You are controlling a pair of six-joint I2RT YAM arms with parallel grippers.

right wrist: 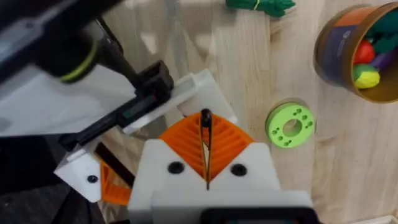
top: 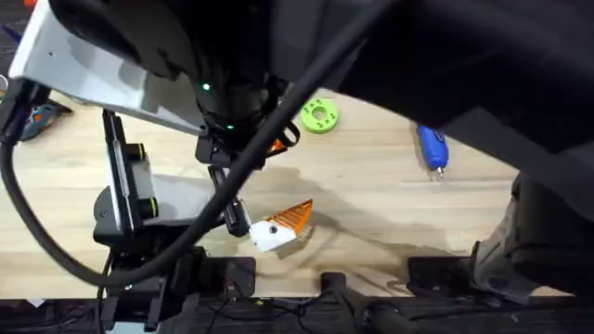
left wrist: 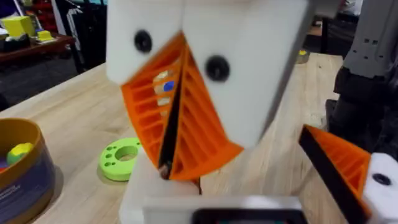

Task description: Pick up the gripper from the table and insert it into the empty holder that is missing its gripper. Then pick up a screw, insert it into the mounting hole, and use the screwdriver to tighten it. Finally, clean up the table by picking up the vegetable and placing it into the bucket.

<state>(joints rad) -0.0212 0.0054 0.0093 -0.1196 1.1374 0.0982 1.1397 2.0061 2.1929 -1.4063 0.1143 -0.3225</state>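
Vegetable (right wrist: 258,5): it lies on the desk (right wrist: 348,162), outside the bucket (right wrist: 333,46) and somewhat apart from it. The green ring (right wrist: 290,124) sits on the desk nearer to the right pincer.

Right pincer (right wrist: 205,155): its orange pads are pressed together along a dark seam, and we see a small dark screw held at their tips. It hangs high above the desk.

Left pincer (left wrist: 166,168): its fingers are wide apart, with nothing visible in their grip.

Screwdriver (top: 432,147): it rests on the desk, well away from both pincers.

We cannot locate the small orange gripper in these views, so we cannot confirm the insertion. We judge inserting and tightening the screw, and the clean-up, to be plainly outstanding.

For the clean-up we recommend spreading the right pincer before descent. It should line up across the slim body of the vegetable and close at mid-length. The lift must clear the bucket's rim, and release should come only once the vegetable is over the opening. The ring must be avoided on approach.
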